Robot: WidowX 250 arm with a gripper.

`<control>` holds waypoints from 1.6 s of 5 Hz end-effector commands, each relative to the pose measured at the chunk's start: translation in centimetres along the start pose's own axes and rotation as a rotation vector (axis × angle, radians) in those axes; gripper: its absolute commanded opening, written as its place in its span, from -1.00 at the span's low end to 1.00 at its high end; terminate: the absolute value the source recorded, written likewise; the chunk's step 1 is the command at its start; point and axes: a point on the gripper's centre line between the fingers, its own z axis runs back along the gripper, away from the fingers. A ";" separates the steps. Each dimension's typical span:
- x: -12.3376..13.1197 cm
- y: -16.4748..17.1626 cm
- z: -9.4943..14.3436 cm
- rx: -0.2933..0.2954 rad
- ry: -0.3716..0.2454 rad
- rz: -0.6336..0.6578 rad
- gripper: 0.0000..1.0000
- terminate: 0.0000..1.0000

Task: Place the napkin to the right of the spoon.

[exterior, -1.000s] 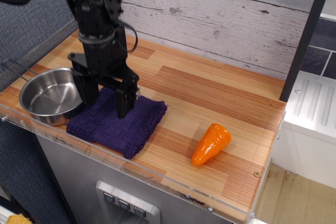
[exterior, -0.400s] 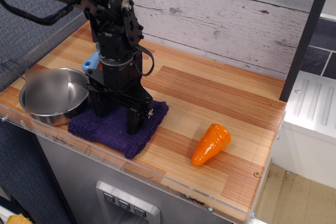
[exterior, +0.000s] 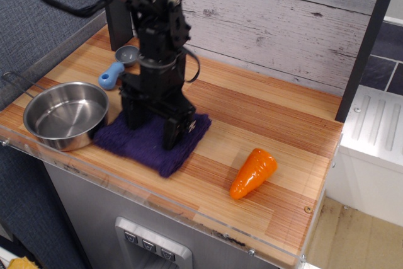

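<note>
Pressing down onto the napkin (exterior: 154,144), the hand (exterior: 153,131) stands with its 2 fingers spread apart, their tips planted on the purple cloth, one nearer the steel bowl (exterior: 65,114) and one toward the carrot (exterior: 253,172); nothing is clamped between them. Taking the spoon (exterior: 117,68) as landmark, the napkin lies in front of it and to its right, near the counter (exterior: 264,111) edge, its left side beside the bowl. By my judgement the step in hand is dragging or gripping the cloth, and placement is only partly done. Next, the cloth needs carrying back until it sits level with the spoon and clearly to its right, then releasing, without nudging the spoon.
</note>
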 end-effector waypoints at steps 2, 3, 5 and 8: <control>9.8 -3.1 0.0 -0.079 -0.071 -0.092 1.00 -1.00; 10.2 -3.7 1.7 -0.062 -0.096 -0.125 1.00 -1.00; 11.7 -1.8 8.4 -0.010 -0.222 -0.015 1.00 -1.00; 8.7 -1.8 14.6 -0.111 -0.304 0.061 1.00 -1.00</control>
